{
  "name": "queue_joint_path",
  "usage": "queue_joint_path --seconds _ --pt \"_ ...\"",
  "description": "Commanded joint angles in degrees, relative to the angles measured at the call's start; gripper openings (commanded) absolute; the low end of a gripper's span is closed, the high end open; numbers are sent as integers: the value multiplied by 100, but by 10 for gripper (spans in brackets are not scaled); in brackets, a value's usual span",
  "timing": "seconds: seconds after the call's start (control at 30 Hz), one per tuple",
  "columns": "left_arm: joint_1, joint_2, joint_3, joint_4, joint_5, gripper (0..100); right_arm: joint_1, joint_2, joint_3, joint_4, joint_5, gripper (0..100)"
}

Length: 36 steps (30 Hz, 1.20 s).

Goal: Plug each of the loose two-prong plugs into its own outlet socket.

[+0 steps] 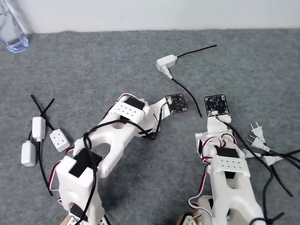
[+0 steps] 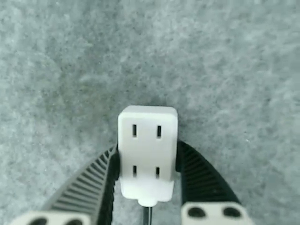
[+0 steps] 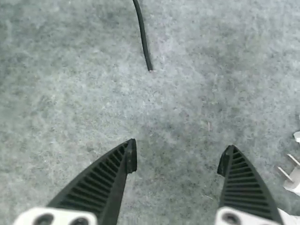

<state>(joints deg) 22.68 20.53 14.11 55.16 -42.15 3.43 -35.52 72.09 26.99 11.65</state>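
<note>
Gripping a white outlet socket (image 2: 147, 140) by its two long sides, the left pincer (image 2: 147, 151) is closed on the block at the centre of the grey surface (image 2: 225, 56). The slotted face is turned up toward the wrist camera and two pairs of slots show. Whether the block rests on the surface or hangs just clear cannot be told.

The right pincer (image 3: 179, 147) stands wide open with nothing in it, over bare surface just right of the left arm's wrist. The end of a black cable (image 3: 143, 37) lies beyond it.

Loose two-prong plugs (image 1: 257, 135) lie bunched at the near right beside the right arm, their cables crossing. A white socket block with a plug (image 1: 166, 63) already in it lies far centre. Other white socket blocks (image 1: 59, 139) sit at the left, well apart from the plugs.

Risks, as judged:
- The plugs are crowded and their cables overlap, so the right pincer may close on two at once or drag a neighbour along by its cable
- The plugs lie flat on a soft surface, so the pincer could skid over a body and nip the prongs instead
- The socket is held by side pressure alone, so a plug's push could slide or swivel it in the grip
- With two slot pairs on one block, prongs could straddle the pairs
- Both wrists sit close together at centre, so they may collide if they converge carelessly
</note>
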Motion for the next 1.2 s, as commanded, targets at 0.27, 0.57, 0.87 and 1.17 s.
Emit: queue_joint_path --seconds 0.27,0.57,0.87,1.17 --pt "668 -237 -13 1284 -396 13 215 -92 -220 -268 -237 281" --pt "958 -237 31 1275 -404 15 215 -92 -220 -251 -237 281" --pt "800 -290 13 1275 -378 136 207 -92 -220 -215 -229 281" --pt "782 -369 -198 1477 -343 213 207 -92 -220 -215 -220 281"
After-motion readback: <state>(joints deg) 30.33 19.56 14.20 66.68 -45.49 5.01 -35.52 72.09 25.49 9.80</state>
